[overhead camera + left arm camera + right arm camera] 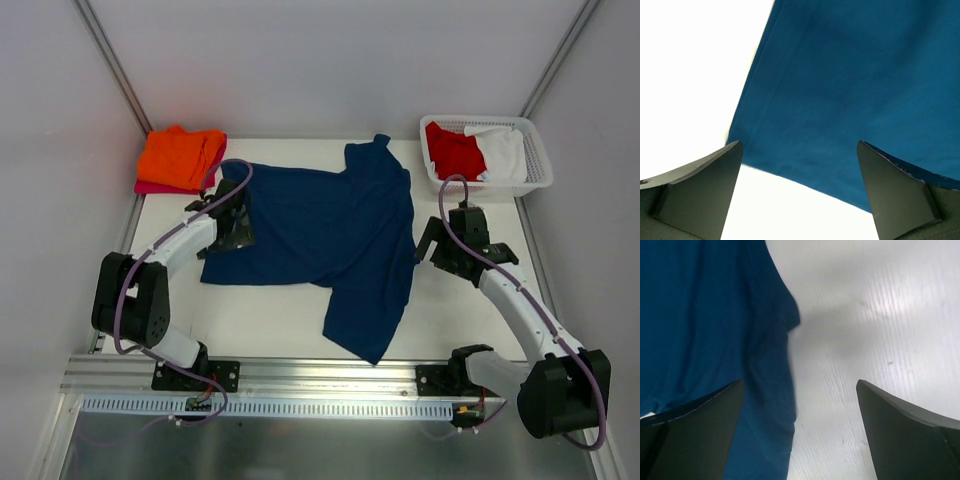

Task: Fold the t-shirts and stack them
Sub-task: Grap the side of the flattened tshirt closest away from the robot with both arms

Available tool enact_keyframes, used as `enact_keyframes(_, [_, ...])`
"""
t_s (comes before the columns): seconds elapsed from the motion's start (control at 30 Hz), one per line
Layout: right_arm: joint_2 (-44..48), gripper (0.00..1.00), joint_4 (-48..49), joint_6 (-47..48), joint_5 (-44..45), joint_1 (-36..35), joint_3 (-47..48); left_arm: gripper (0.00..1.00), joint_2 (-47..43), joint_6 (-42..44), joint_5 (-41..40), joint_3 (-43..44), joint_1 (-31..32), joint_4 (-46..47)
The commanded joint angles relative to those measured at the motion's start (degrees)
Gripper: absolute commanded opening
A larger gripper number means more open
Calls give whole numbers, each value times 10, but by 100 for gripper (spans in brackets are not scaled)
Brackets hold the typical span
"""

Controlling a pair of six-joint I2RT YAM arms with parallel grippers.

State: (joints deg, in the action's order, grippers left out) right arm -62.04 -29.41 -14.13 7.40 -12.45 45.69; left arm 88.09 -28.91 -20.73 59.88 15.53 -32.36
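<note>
The navy blue t-shirt (335,235) lies spread and rumpled across the middle of the table, one part trailing toward the near edge. My left gripper (232,222) is open over the shirt's left edge; in the left wrist view the blue cloth (850,90) fills the space ahead of the open jaws. My right gripper (430,243) is open beside the shirt's right edge; in the right wrist view the cloth edge (715,340) lies under the left finger. A folded orange t-shirt (180,155) rests on a magenta-pink one (150,187) at the back left. Red (453,150) and white (503,152) t-shirts sit in the basket.
The white lattice basket (535,165) stands at the back right corner. White enclosure walls surround the table. A metal rail (320,375) runs along the near edge with both arm bases.
</note>
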Motion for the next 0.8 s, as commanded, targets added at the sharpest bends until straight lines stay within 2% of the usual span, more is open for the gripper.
enact_keyframes(0.0, [6,99,-18,-58,-31,-7,-52,99,-57,-118,-13,-68,1,12])
enact_keyframes(0.07, [21,99,25,-90,-58,-14,-111,99,-82,-126,44,-130,3,53])
enact_keyframes(0.13, [38,99,54,-115,-87,-22,-146,99,-101,-128,62,-182,2,98])
enact_keyframes(0.27, [88,99,66,-181,-90,-62,-213,99,-158,-124,84,-240,2,142])
enact_keyframes(0.37, [144,99,42,-265,-32,-150,-238,99,-182,-114,82,-260,2,156])
enact_keyframes(0.53, [187,100,-21,-431,99,-356,-207,99,-181,-101,103,-262,2,166])
enact_keyframes(0.57, [174,99,-35,-456,120,-388,-195,99,-183,-100,104,-263,2,166])
enact_keyframes(0.6, [161,99,-51,-481,162,-452,-182,99,-186,-99,106,-267,2,167])
enact_keyframes(0.63, [144,100,-88,-535,182,-482,-166,99,-188,-96,108,-268,3,170])
enact_keyframes(0.67, [101,100,-108,-562,200,-539,-129,99,-194,-94,110,-270,2,172])
enact_keyframes(0.77, [27,99,-204,-650,249,-608,-43,99,-203,-88,119,-276,3,177])
